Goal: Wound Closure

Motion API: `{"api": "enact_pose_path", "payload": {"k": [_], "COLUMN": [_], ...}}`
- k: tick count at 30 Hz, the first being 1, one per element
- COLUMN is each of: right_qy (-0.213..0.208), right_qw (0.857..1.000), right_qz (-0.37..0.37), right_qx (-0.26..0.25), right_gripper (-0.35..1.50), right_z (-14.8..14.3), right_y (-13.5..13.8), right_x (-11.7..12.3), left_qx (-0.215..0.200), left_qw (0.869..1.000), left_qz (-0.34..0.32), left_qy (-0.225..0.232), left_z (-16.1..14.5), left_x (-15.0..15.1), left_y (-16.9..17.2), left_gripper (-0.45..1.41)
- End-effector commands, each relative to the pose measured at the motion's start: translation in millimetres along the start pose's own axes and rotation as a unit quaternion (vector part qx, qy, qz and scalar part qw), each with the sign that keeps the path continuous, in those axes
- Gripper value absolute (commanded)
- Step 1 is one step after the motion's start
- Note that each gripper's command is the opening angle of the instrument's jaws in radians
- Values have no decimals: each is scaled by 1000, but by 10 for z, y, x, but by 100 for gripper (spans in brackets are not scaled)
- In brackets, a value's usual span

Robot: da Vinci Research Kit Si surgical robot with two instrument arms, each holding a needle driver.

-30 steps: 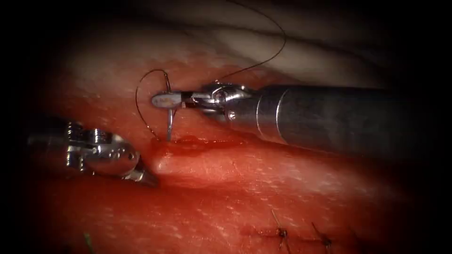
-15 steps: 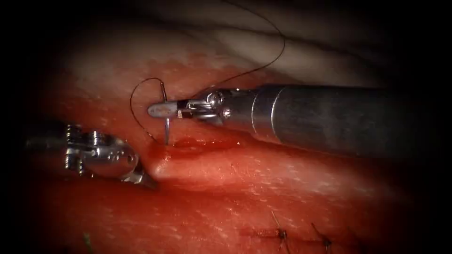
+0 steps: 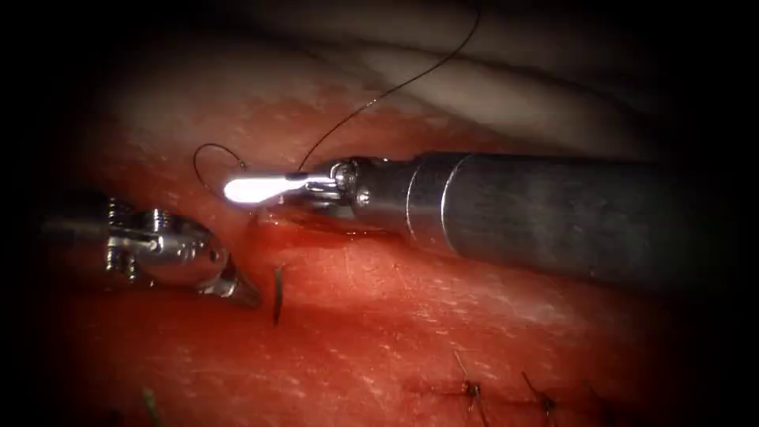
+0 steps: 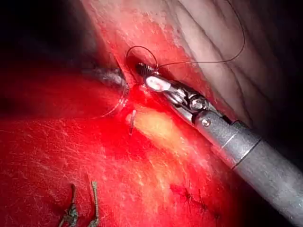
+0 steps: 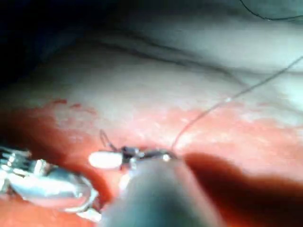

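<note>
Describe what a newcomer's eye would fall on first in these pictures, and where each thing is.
The right tool stands out, its bright jaws shut on the needle's back end at the cut's upper edge. The needle is in the tissue, its tip poking out below the cut, beside the left tool. Dark thread curls away above.

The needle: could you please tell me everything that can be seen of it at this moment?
The needle is thin, silvery, curved metal. It is in the tissue: a short tip sticks up out of it just below the cut, beside the left tool, apart from it. The right tool grips its tail end above the cut, where the thread joins.
</note>
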Motion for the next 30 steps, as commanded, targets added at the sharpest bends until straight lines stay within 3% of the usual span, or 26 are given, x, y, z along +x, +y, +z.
{"api": "enact_pose_path", "payload": {"k": [1,4,9,16,23,30], "right_qy": [-2,-25,-1,14,12,12], "right_qw": [998,981,968,957,957,957], "right_qz": [-65,-189,-245,-277,-276,-277], "right_qx": [-2,-21,-59,-89,-87,-86], "right_gripper": [125,125,130,130,130,130], "right_z": [5,-9,-29,-49,-52,-54], "right_y": [4,4,-2,-14,-15,-14], "right_x": [3,7,25,45,45,44], "left_qx": [4,22,47,78,105,118], "left_qw": [1000,999,993,975,958,948], "left_qz": [-5,6,52,137,176,173], "left_qy": [9,44,96,156,200,240], "left_z": [4,-10,-19,-20,-13,-19], "left_x": [3,8,11,9,16,27], "left_y": [0,-6,-9,3,7,-1], "left_gripper": [-26,-9,11,39,44,45]}}
